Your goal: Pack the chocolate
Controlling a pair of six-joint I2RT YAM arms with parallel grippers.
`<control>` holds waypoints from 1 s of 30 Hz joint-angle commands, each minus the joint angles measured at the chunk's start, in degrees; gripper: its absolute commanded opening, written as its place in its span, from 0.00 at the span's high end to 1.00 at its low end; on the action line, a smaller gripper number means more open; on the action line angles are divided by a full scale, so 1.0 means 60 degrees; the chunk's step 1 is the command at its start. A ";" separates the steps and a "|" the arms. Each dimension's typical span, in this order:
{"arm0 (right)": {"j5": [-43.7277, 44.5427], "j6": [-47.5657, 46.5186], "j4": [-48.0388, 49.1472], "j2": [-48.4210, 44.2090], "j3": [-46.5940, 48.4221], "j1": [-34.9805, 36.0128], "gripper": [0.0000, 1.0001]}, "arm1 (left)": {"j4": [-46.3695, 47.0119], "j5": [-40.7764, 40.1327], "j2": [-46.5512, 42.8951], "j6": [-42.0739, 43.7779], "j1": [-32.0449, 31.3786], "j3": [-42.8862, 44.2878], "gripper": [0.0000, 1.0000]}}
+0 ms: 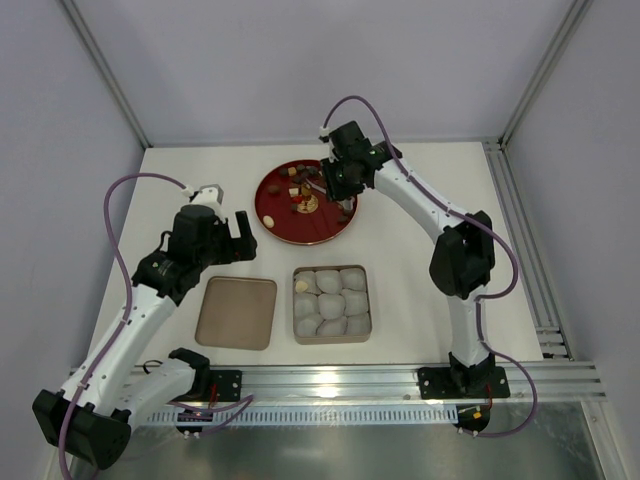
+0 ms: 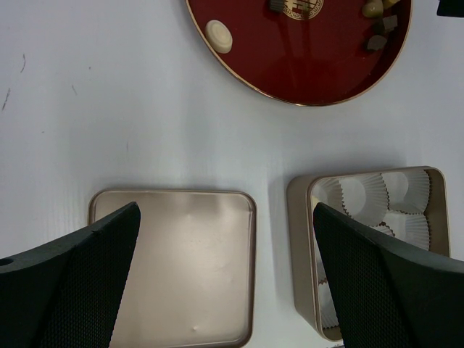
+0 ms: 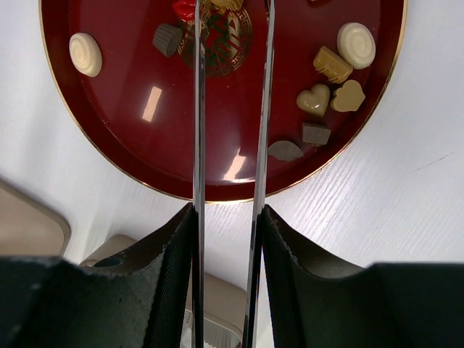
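Several pieces of chocolate lie on a round red plate [image 3: 130,138]: a cream disc [image 3: 85,54], a dark cup [image 3: 167,39], a tan bar [image 3: 332,65], a pale heart [image 3: 313,100] and dark bits [image 3: 315,133]. My right gripper [image 3: 227,209] is shut on metal tongs [image 3: 199,109]. Their two blades reach over the plate's middle, and their tips run out of view at the top edge. From above, the right gripper [image 1: 330,185] hangs over the plate [image 1: 300,228]. My left gripper [image 2: 225,210] is open and holds nothing, above the table near the back edge of the lid.
A square gold tin [image 1: 368,300] lined with white paper cups [image 2: 362,194] stands in front of the plate. Its flat lid [image 1: 236,312] lies to its left. White walls and metal rails bound the table.
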 commanded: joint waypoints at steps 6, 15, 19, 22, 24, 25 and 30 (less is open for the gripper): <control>-0.0105 0.0108 0.0219 0.0326 0.0582 0.0125 0.58 | 0.0127 -0.0030 -0.0013 -0.0023 0.0042 0.0247 0.00; -0.0076 0.0152 0.0190 0.0487 0.0568 0.0243 0.57 | 0.0127 -0.0059 0.0001 -0.0038 0.0042 0.0232 0.00; -0.0076 0.0167 0.0146 0.0487 0.0538 0.0243 0.58 | 0.0127 -0.0030 0.0016 -0.0038 0.0042 0.0247 0.00; -0.0076 0.0182 0.0117 0.0546 0.0567 0.0243 0.57 | 0.0127 -0.0044 0.0002 -0.0038 0.0042 0.0232 0.00; -0.0090 0.0196 0.0117 0.0604 0.0597 0.0243 0.57 | 0.0127 -0.0030 0.0002 -0.0038 0.0042 0.0232 0.00; -0.0105 0.0211 0.0102 0.0633 0.0655 0.0243 0.58 | 0.0127 -0.0044 0.0002 -0.0023 0.0042 0.0247 0.00; -0.0193 0.0284 0.0088 0.0868 0.0802 0.0257 0.58 | 0.0127 -0.0030 0.0002 -0.0038 0.0042 0.0232 0.00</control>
